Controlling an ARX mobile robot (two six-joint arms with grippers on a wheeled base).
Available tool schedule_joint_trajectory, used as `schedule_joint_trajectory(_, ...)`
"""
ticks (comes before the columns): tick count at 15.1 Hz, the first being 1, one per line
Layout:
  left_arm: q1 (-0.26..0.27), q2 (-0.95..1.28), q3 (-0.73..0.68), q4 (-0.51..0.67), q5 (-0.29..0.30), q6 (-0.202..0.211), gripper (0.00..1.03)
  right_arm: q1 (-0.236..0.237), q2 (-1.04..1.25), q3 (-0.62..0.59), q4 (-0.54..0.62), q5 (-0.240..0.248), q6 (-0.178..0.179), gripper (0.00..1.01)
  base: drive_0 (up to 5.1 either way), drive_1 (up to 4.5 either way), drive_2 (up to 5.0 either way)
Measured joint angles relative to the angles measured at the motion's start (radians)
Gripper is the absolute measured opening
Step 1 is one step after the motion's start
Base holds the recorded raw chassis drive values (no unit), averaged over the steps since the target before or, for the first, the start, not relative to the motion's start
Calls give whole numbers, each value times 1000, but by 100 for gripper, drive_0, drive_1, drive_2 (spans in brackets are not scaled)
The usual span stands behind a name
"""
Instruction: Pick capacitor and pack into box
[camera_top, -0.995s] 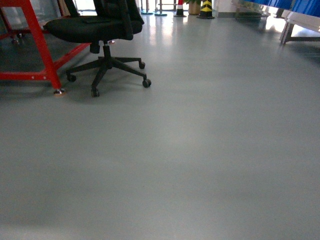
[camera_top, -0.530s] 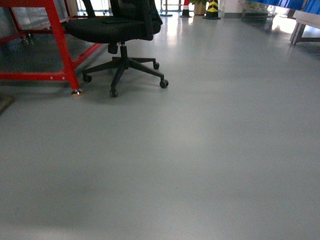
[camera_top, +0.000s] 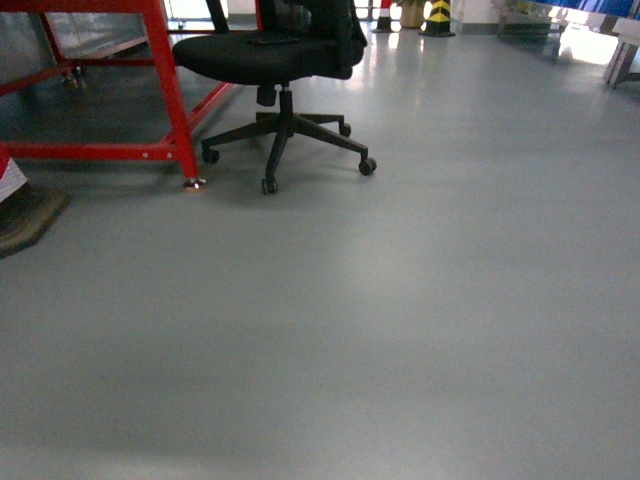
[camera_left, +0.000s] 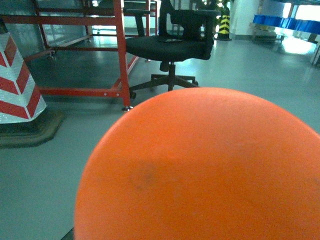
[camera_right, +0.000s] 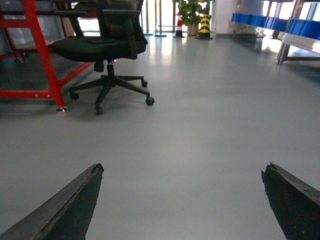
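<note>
The capacitor (camera_left: 200, 165) fills the left wrist view, its rounded orange end right against the lens, so it appears to be carried in the left arm; the left fingers are hidden behind it and whether they are clenched on it cannot be told. Far left stands a red-and-white cone (camera_left: 17, 75), then a red frame (camera_left: 120, 55) and a black office chair (camera_top: 285, 60) on the grey floor (camera_top: 400, 330). On the right, the right fingers (camera_right: 65, 210) are spread wide, empty. The box is not in view. The capacitor looks smooth, rigid and probably slippery; a grasp across its straight middle, not the domed ends, seems safest.
</note>
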Motion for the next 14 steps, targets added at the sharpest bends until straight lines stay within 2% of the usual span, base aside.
schedule_joint_trajectory(14, 0, 0, 0, 3, -1, 0, 44, 0, 0, 0, -4, 0, 0, 98, -506, 240, 240)
